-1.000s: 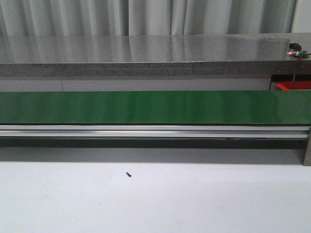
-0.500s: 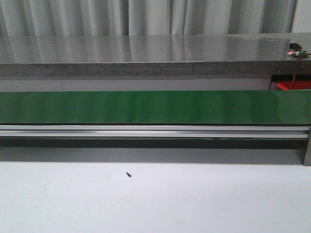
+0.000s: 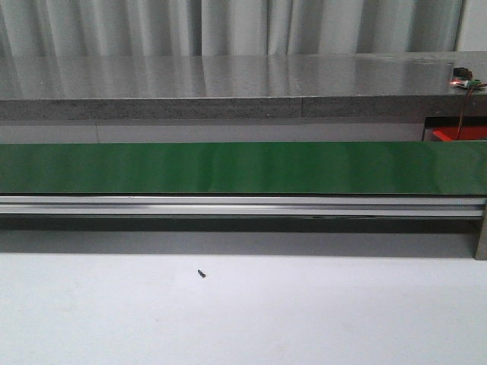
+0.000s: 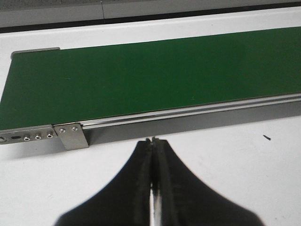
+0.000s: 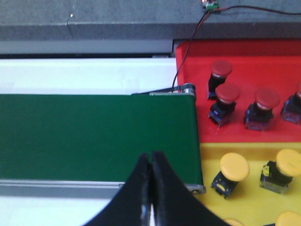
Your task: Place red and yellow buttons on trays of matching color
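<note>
Left gripper (image 4: 153,155): fingers pressed together, holding nothing, above white bench (image 3: 304,319) just near side of green belt (image 3: 243,167). Belt's left end with metal bracket (image 4: 70,135) in its view. Small dark speck (image 3: 202,273) on bench in front of belt.

Right gripper (image 5: 151,165): fingers together, holding nothing, over belt's right end.

Right of belt: red tray (image 5: 244,54) on far side, red buttons (image 5: 227,94) in it. Yellow tray (image 5: 209,157) on near side, yellow buttons (image 5: 234,167) in it.

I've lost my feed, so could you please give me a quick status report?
Left gripper and right gripper: jaws shut, empty. Red buttons on red tray, yellow buttons on yellow tray. Green belt bare.
</note>
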`<state>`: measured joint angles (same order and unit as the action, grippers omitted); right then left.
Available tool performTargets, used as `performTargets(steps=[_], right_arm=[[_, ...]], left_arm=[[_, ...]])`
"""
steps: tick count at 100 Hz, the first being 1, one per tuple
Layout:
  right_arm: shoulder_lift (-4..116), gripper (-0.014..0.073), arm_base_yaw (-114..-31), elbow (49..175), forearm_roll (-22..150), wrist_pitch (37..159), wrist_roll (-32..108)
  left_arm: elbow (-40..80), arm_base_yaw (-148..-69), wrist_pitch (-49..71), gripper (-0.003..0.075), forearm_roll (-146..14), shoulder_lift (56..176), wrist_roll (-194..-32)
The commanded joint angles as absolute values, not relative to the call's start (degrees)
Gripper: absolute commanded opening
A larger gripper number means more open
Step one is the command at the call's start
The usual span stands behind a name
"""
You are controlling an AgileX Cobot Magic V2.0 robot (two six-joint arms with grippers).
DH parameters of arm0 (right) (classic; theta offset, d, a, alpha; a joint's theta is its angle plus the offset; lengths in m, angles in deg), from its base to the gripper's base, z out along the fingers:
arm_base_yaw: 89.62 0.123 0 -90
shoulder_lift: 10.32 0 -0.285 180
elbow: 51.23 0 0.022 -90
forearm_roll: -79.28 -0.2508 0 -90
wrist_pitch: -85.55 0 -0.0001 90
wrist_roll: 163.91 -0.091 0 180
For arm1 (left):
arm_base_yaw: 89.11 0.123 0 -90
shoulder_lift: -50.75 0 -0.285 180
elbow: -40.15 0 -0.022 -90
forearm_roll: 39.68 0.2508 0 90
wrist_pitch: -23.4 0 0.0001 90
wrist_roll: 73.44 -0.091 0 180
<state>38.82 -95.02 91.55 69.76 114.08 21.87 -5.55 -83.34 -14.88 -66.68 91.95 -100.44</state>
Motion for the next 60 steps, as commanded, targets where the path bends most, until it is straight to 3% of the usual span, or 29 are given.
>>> performTargets(steps=[1,25,36,60], right_arm=[[34.97,-0.0122,-94.96,88.67,69.63,102.11,22.59],[25.76,-0.0122,-94.96,75.11,77.22,85.55,16.09],[21.74,-0.0122,-94.96,71.26,84.74,82.84,8.19],[14.29,-0.0122,-94.96,65.81,85.21,81.78,8.03]], left_arm=[[-4.05,-83.82,-11.53,-0.0020,-68.56,91.90,-100.44],[-4.05,-83.82,-11.53,-0.0020,-68.56,91.90,-100.44],[-4.05,-83.82,-11.53,-0.0020,-68.56,91.90,-100.44],[-4.05,-83.82,-11.53,-0.0020,-68.56,91.90,-100.44]])
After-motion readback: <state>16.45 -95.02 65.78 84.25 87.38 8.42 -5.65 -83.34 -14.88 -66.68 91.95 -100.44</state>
